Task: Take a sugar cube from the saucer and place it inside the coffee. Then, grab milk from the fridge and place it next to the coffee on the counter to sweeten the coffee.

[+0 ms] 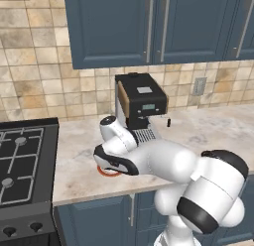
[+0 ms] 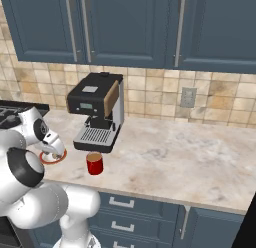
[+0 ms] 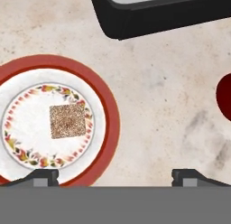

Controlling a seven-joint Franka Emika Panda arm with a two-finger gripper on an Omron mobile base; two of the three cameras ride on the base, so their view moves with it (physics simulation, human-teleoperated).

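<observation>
my gripper (image 3: pixel 115 175) hangs above the table (image 3: pixel 162 110) with its fingers spread wide, one tip (image 3: pixel 43 176) over the near rim of the saucer (image 3: pixel 108 110) and the other out over bare stone; it holds nothing and touches nothing. the sugar cube (image 3: pixel 67 121) lies flat in the middle of the saucer, square from above with no long axis, its edges turned slightly against the line between my fingertips. it sits ahead of the gripper and off toward the left tip, not centred between the two. the coffee (image 2: pixel 94 163) stands on the table near the saucer, in front of the coffee machine (image 2: pixel 97 109); its red edge, i think, shows at the right border of my hand view.
</observation>
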